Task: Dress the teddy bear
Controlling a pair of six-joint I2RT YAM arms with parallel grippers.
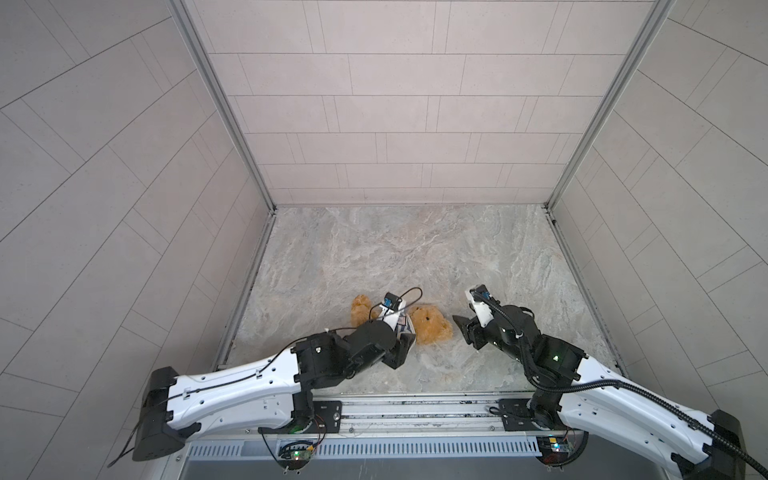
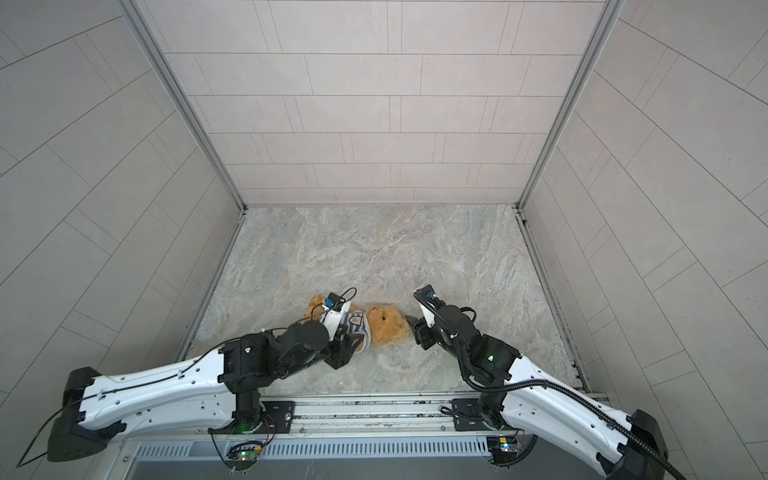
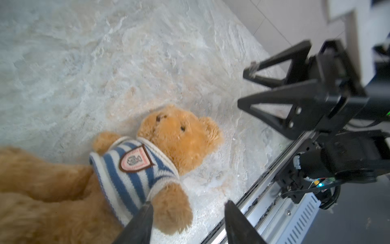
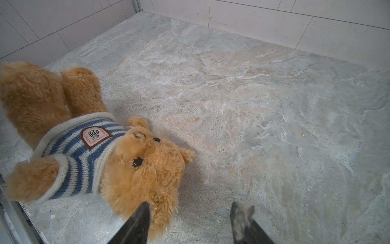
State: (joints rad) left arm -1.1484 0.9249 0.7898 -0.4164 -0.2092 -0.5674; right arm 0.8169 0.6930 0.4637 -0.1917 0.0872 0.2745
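I read L gripper (image 3: 187, 206) and R gripper (image 4: 190, 206) part-open, empty, lower frame, likely since striped shirt (image 3: 130, 175) already covers teddy bear (image 4: 145, 169).

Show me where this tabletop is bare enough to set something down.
Bare: the far half of the marble tabletop, between the back wall and the teddy bear, plus the strip along the right wall. Crowded: the near middle, where the open left tool is at the bear's striped sweater and the open right tool by its head.
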